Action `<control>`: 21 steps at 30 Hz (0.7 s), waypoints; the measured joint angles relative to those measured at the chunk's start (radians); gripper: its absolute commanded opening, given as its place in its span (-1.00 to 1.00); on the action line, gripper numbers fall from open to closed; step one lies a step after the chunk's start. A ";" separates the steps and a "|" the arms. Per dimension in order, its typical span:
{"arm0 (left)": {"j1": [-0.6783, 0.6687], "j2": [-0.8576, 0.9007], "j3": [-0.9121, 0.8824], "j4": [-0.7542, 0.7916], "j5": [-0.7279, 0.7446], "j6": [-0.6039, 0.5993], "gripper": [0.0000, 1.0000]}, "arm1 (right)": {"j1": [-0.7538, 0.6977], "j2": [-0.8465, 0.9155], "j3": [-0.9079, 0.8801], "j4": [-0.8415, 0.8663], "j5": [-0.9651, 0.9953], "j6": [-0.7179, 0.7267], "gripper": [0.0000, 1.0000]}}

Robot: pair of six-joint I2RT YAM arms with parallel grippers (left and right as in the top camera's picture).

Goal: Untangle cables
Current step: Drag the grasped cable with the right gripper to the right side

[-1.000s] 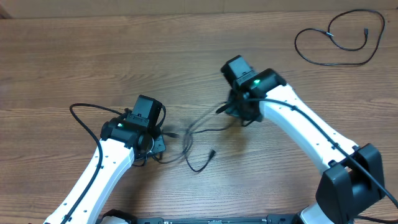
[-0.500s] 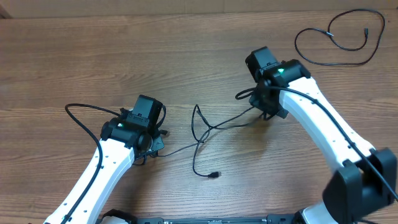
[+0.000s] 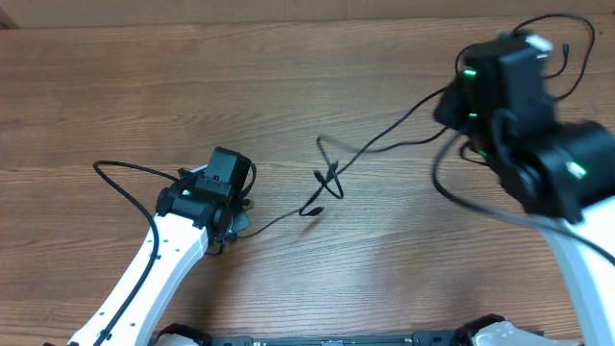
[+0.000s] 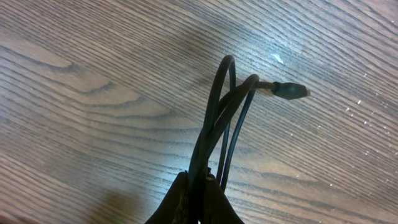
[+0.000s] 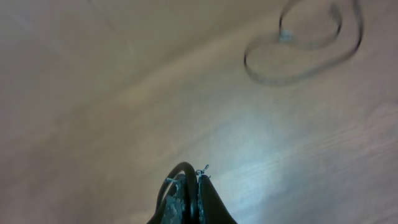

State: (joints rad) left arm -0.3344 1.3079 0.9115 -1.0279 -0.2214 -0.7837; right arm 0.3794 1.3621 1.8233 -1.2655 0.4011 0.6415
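A thin black cable [image 3: 384, 142] runs taut from my left gripper [image 3: 233, 221] through a small knot [image 3: 329, 181] up to my right gripper [image 3: 452, 104], which is raised high and blurred. A free plug end [image 3: 309, 211] hangs just below the knot. In the left wrist view the left gripper [image 4: 198, 182] is shut on cable strands [image 4: 214, 118] that loop ahead to a plug [image 4: 290, 91] on the wood. In the right wrist view the right gripper [image 5: 191, 182] is shut on a cable loop [image 5: 180, 168]. A second cable [image 3: 569, 60] lies loose at the far right, partly hidden by the right arm.
The wooden table [image 3: 144, 86] fills the view. The left arm's own thicker cable [image 3: 125, 168] arcs out to the left of its wrist. The loose cable loop [image 5: 298, 56] lies blurred on the wood far below the right gripper.
My right gripper has risen and swung right and back, drawing the cable taut. The slack loops in the middle have pulled into a small knot. The left arm has held its place.
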 measured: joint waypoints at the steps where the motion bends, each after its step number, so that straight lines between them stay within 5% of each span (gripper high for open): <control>1: 0.000 0.008 0.000 0.005 0.000 -0.001 -0.91 | 0.000 -0.022 0.025 0.001 0.021 -0.011 -0.93; 15: 0.000 0.084 0.000 0.020 0.003 -0.003 -0.92 | -0.001 -0.118 0.062 0.014 0.417 -0.043 -0.93; 21: 0.000 0.084 0.000 0.044 0.023 -0.002 -0.91 | -0.006 -0.118 0.062 -0.009 0.413 -0.043 -0.93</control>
State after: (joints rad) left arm -0.3340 1.3918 0.9115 -0.9840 -0.1989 -0.7860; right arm 0.3737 1.2438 1.8851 -1.2743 0.8143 0.5980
